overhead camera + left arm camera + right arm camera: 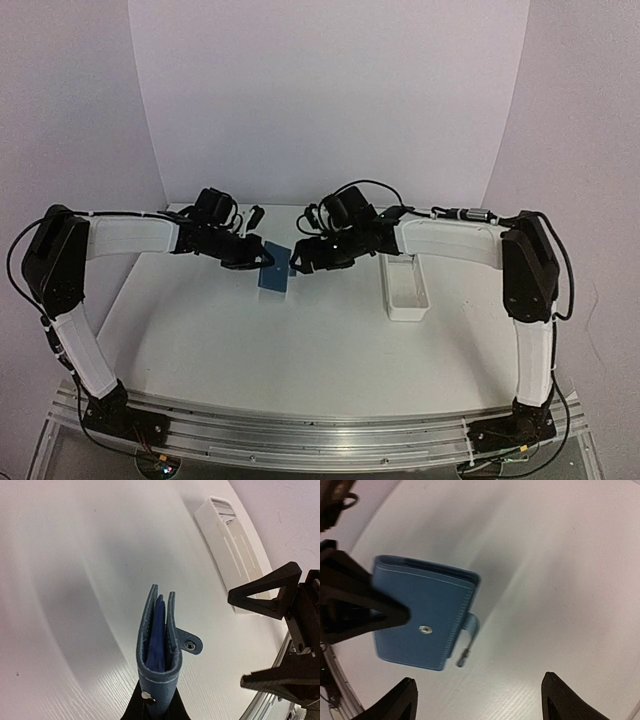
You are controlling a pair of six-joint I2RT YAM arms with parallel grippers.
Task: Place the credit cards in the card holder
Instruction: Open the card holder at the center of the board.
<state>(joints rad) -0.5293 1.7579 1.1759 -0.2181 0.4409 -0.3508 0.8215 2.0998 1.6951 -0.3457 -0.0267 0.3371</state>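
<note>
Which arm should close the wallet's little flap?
Probably the right. The left gripper is pinching the wallet, so it's busy. The right gripper is open, empty and facing the undone flap.

Lab, white booth walls (330, 100), aluminium rail (300, 432)

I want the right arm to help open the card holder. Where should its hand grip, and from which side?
Probably the cover carrying the snap tab, at its free end, approached from opposite the left hand. That hand clamps one end of the card holder; the covers gape slightly at the other, and the tab juts toward the open right hand.
</note>
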